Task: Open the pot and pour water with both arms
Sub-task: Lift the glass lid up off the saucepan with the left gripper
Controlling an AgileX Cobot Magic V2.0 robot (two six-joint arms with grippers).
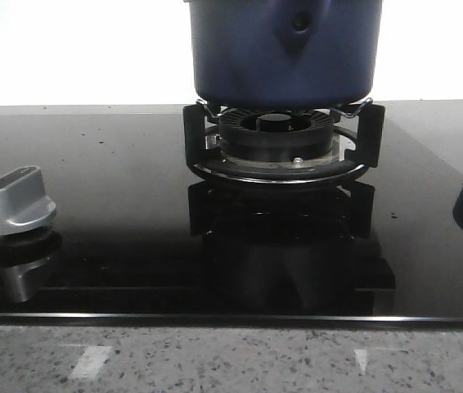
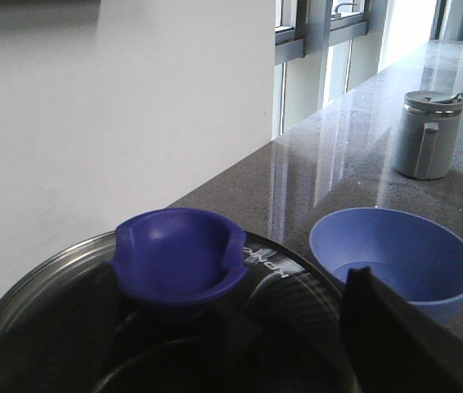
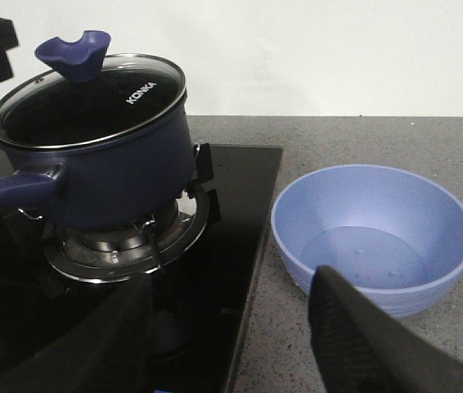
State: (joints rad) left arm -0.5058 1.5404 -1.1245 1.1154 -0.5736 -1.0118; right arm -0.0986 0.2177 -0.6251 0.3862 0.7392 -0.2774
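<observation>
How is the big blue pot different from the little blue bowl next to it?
The pot is dark navy blue; the bowl is a lighter, softer blue. The pot has straight sides, a long handle and a glass lid with a knob; the bowl is rounded, open on top, with no handle. The pot sits up on the stove burner; the bowl sits on the grey counter beside the stove. Both are round and blue.
</observation>
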